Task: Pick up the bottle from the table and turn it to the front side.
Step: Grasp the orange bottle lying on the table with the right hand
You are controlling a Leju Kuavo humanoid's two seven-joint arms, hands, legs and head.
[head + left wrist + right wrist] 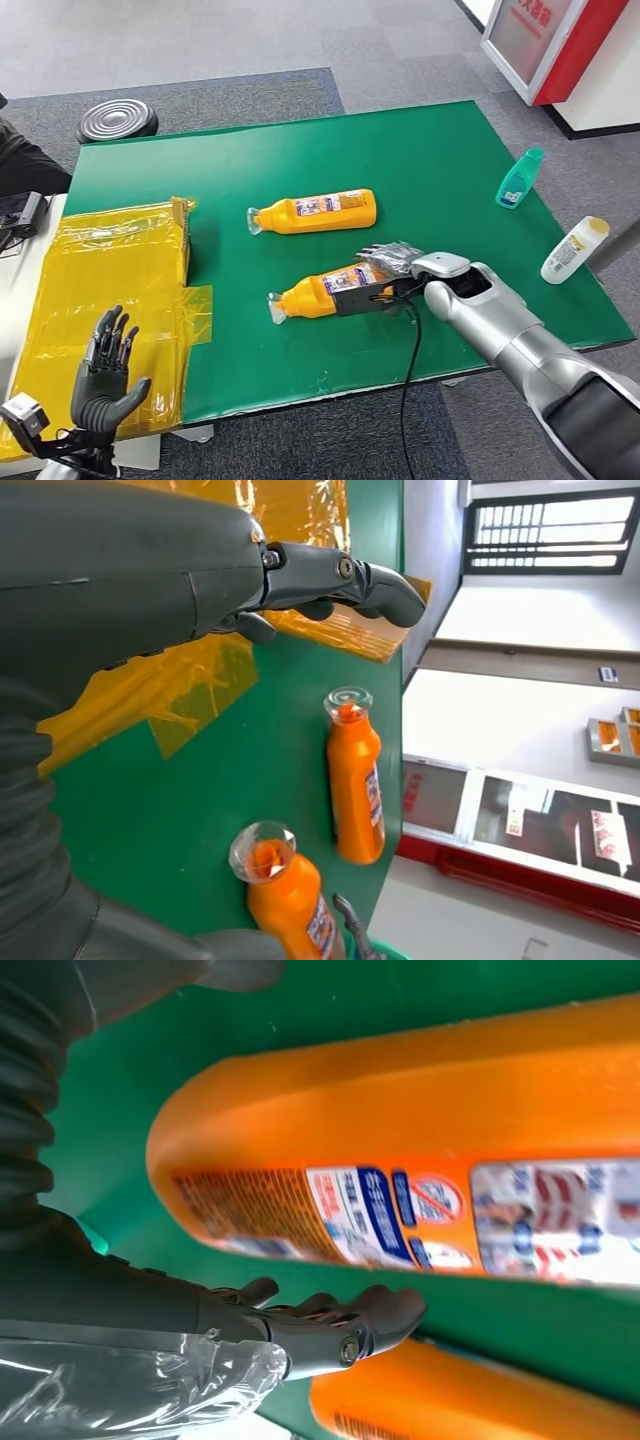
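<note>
Two orange bottles lie on their sides on the green table (423,150), caps pointing left. The far bottle (313,212) (355,785) lies free. My right hand (377,275) reaches over the base end of the near bottle (313,295) (290,895) (423,1130). Its fingers (340,1325) stretch straight along the bottle's far side, and a strip of green shows between them and the bottle. The bottle rests on the table. A piece of clear plastic (136,1390) covers part of that hand. My left hand (106,375) (332,580) hangs open at the lower left, holding nothing.
A yellow plastic-wrapped package (113,280) covers the table's left end. At the right edge lie a teal bottle (519,178) and a white bottle with a yellow cap (573,250). A black cable (411,360) hangs from my right wrist. On the floor behind lies a black disc (117,120).
</note>
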